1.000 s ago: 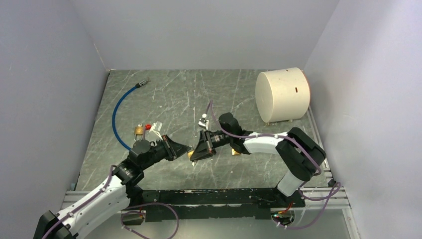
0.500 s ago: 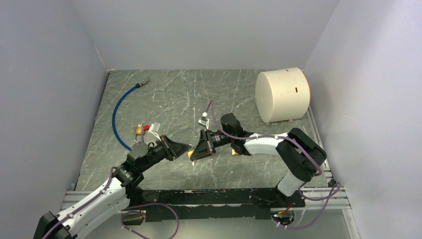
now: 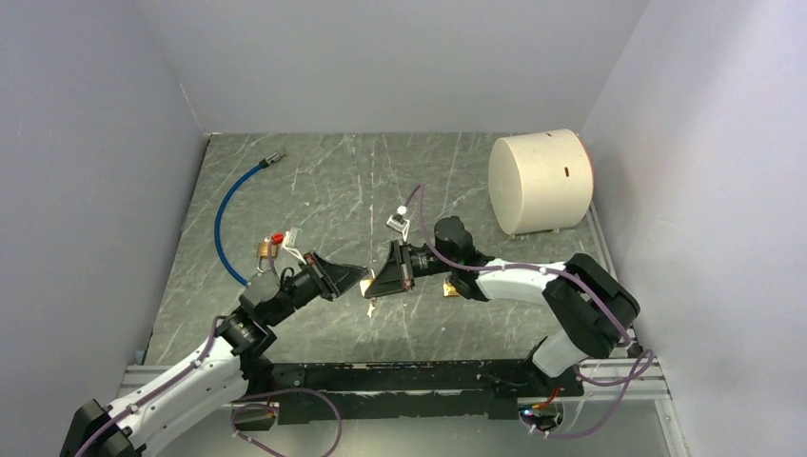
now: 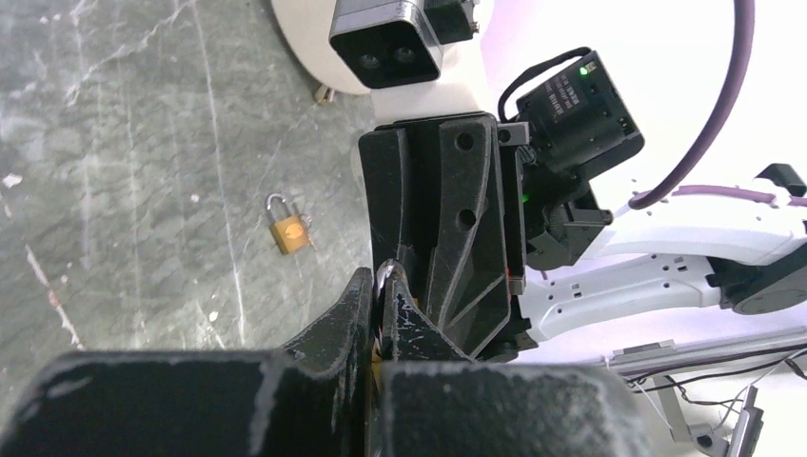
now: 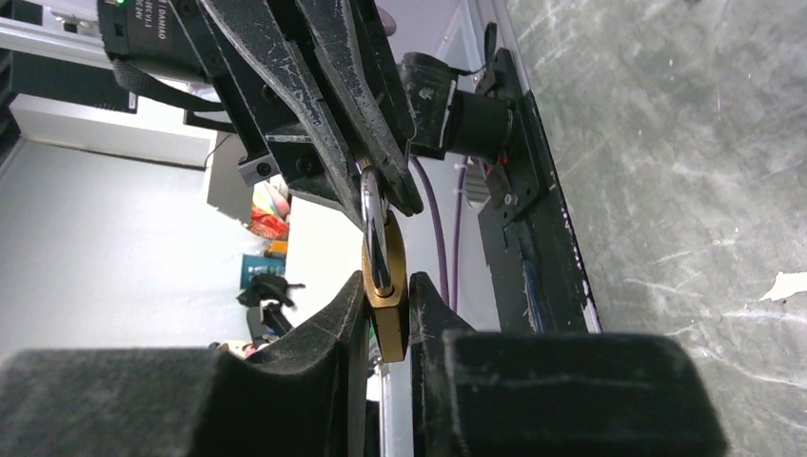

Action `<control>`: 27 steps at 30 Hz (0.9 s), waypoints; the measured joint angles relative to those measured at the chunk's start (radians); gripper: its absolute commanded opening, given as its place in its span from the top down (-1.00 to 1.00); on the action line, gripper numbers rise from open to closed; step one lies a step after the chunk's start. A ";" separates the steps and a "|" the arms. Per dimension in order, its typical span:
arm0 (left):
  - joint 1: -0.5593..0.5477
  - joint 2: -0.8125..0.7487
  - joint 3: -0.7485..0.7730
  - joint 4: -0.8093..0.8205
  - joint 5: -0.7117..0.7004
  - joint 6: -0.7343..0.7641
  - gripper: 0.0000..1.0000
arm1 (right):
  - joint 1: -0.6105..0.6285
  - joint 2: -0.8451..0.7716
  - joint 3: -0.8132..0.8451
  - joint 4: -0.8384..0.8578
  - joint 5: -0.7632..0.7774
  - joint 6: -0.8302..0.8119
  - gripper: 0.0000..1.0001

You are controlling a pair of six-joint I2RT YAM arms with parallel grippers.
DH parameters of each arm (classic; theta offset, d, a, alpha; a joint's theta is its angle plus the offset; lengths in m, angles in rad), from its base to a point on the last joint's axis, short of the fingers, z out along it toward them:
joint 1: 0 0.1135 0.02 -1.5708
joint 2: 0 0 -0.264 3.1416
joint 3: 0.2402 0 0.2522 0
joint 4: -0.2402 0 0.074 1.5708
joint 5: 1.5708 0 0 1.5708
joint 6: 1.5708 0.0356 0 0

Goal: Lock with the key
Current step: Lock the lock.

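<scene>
A small brass padlock (image 5: 385, 307) hangs in the air between my two grippers, above the middle of the table. My right gripper (image 5: 387, 314) is shut on its brass body. My left gripper (image 5: 379, 195) is shut on its steel shackle (image 5: 373, 228). In the top view the left gripper (image 3: 362, 279) and the right gripper (image 3: 374, 284) meet tip to tip, with the padlock (image 3: 367, 284) between them. In the left wrist view my left gripper (image 4: 382, 286) pinches a thin shiny part, and the right gripper's fingers (image 4: 447, 238) stand just beyond. I cannot pick out a key.
A second brass padlock (image 3: 450, 288) lies by the right arm and also shows in the left wrist view (image 4: 289, 231). A third padlock (image 3: 265, 249) with a red piece (image 3: 277, 238) lies at the left. There is also a blue cable (image 3: 226, 209) and a white cylinder (image 3: 539, 181).
Both grippers have moved together with the padlock a little higher above the table. The right gripper and the left gripper have hardly shifted sideways.
</scene>
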 measured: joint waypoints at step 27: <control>-0.006 0.070 0.068 0.054 -0.020 0.038 0.95 | -0.098 0.022 0.198 -0.314 -0.219 -0.173 1.00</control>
